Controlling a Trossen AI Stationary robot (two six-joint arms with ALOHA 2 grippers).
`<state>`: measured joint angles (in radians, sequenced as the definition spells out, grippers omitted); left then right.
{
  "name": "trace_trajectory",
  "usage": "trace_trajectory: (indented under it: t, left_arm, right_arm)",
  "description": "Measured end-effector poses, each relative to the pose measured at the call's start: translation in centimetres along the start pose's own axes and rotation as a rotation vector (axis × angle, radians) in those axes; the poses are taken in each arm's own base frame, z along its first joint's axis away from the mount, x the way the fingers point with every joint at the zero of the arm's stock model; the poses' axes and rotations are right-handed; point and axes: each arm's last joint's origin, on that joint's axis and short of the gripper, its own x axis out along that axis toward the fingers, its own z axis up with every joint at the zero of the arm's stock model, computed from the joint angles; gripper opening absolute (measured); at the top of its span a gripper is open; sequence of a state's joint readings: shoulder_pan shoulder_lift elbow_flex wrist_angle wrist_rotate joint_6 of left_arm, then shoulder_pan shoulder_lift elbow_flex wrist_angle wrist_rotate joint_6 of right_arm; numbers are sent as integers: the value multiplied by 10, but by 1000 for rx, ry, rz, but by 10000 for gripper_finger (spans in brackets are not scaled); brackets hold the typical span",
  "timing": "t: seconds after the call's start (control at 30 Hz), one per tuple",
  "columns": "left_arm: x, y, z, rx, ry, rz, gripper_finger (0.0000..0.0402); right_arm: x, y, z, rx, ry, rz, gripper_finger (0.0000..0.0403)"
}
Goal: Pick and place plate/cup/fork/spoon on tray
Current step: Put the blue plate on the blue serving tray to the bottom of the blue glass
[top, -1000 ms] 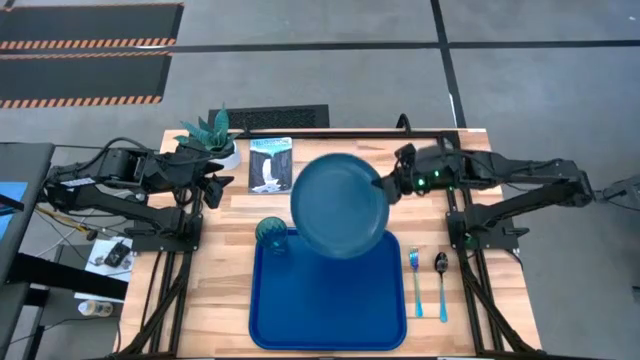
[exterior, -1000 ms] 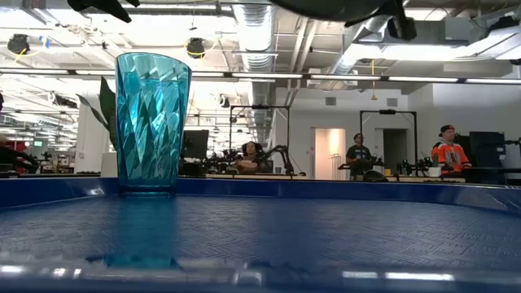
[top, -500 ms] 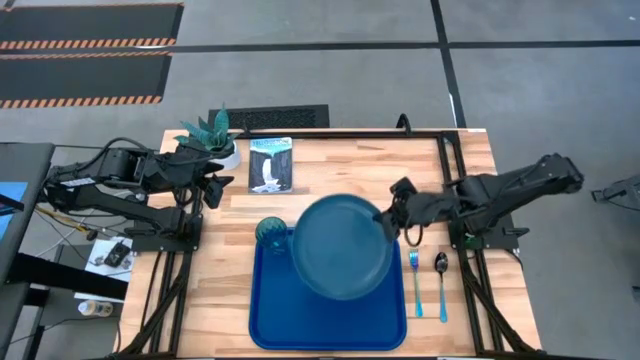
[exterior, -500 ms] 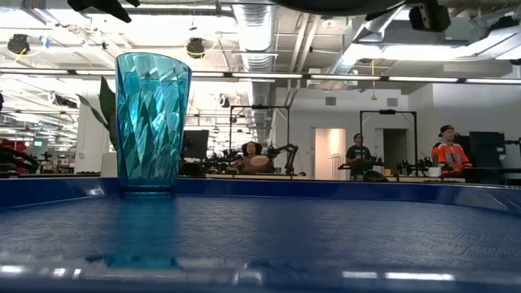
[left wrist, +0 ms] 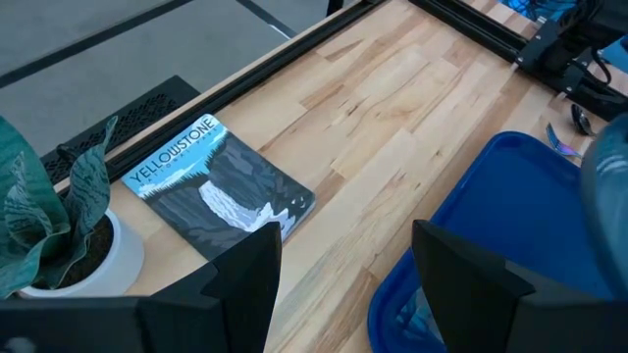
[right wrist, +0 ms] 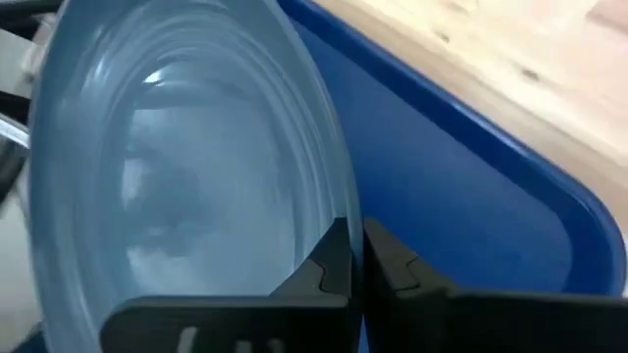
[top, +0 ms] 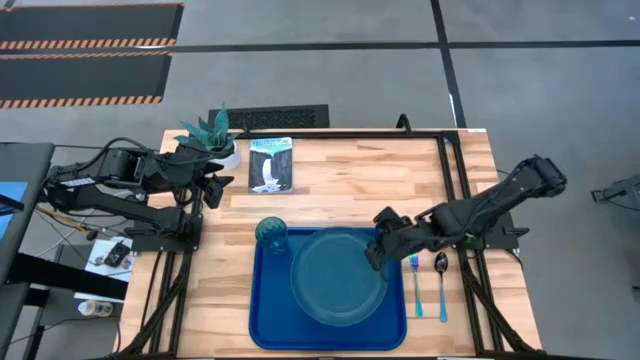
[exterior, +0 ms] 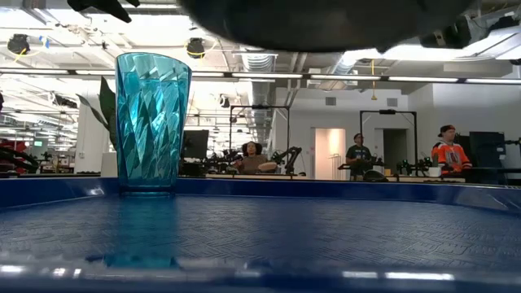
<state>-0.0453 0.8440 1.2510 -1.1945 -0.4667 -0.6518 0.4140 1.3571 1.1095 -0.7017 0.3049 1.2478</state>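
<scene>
The right gripper (top: 377, 252) is pinching the rim of the plate (top: 338, 276), holding it well above the tray (top: 270, 320) beside the cup (top: 271, 233) standing in the tray's corner. The fork (top: 415, 282) and spoon (top: 441, 277) are lying on the table just beside the tray. The left gripper (left wrist: 343, 279), fingers apart, is waiting near the plant pot (top: 212, 140) and booklet (top: 271, 164).
</scene>
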Motion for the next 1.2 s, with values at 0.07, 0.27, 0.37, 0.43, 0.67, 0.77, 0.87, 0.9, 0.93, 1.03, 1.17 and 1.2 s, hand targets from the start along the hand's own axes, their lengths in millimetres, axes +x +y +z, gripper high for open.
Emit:
trace_trajectory:
  t: [0.07,0.27,0.37,0.43,0.67,0.77,0.87,0.9,0.93,1.03,1.17,1.2]
  left_arm:
    - [0,0,0,0,0,0,215]
    - [0,0,0,0,0,0,215]
    - [0,0,0,1,0,0,215]
    - [0,0,0,0,0,1,215]
    - [0,0,0,13,-1,1,215]
    - [0,0,0,14,-1,2,215]
    - [0,0,0,15,-1,2,215]
    - [0,0,0,15,-1,2,215]
    - [0,0,0,14,-2,2,215]
    - [0,0,0,15,-1,3,215]
    - [0,0,0,24,-1,5,215]
    - [0,0,0,23,-2,5,215]
  right_arm:
    - [9,1,-3,1,24,-21,18]
    - [39,3,-12,-14,83,-83,18]
    - [54,5,-17,-19,113,-99,20]
    - [65,6,-19,-15,130,-99,21]
    - [93,9,-20,-20,174,-69,20]
    - [102,11,-17,-17,172,-40,22]
    - [108,12,-12,-13,169,-6,23]
    - [109,12,-10,-18,164,1,23]
    - [112,13,-9,-21,159,14,24]
    - [117,14,-6,-21,156,37,24]
    - [127,14,-4,-16,158,61,24]
    - [128,13,-4,-21,160,55,24]
